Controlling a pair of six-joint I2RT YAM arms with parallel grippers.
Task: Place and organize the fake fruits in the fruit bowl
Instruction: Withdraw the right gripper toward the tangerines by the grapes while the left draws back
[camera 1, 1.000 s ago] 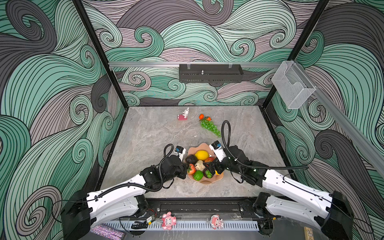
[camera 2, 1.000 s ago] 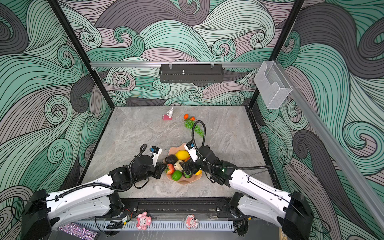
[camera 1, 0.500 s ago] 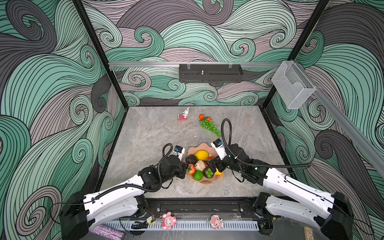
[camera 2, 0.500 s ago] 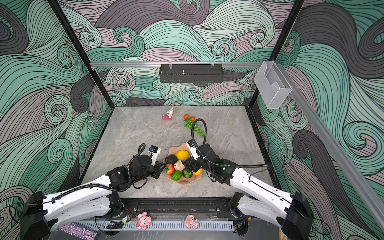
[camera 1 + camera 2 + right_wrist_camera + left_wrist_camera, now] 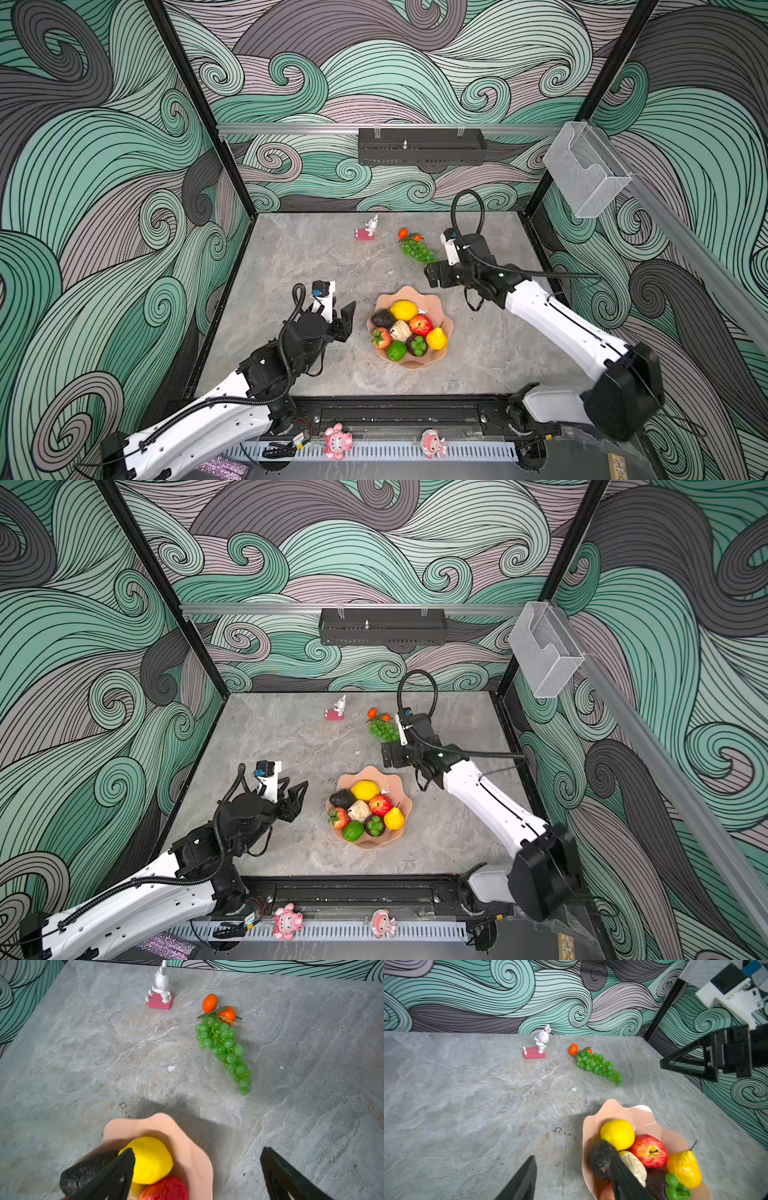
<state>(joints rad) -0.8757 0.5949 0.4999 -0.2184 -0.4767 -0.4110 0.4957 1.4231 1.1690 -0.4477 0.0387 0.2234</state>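
The salmon-pink fruit bowl (image 5: 437, 300) (image 5: 387, 776) holds a lemon (image 5: 404, 310), avocado (image 5: 382, 319), apple (image 5: 420, 324), tomato (image 5: 381, 337), lime (image 5: 397, 350), a yellow pear (image 5: 436, 338) and a cream knobbly fruit (image 5: 400, 330). A green grape bunch (image 5: 417, 250) (image 5: 224, 1047) and two small oranges (image 5: 403, 232) (image 5: 227, 1014) lie on the table farther back. My left gripper (image 5: 334, 308) (image 5: 572, 1167) hangs open and empty just left of the bowl. My right gripper (image 5: 432, 275) (image 5: 197, 1155) is open and empty, raised between the bowl and the grapes.
A pink-and-white rabbit figurine (image 5: 368, 230) stands at the back, left of the oranges. A black shelf (image 5: 419, 146) hangs on the back wall and a clear basket (image 5: 586, 174) on the right wall. Two pink dolls (image 5: 337, 441) sit on the front rail.
Both grippers have pulled away from the bowl. The left one opened and drew back to the left; the right one lifted and moved back toward the grapes, still open.
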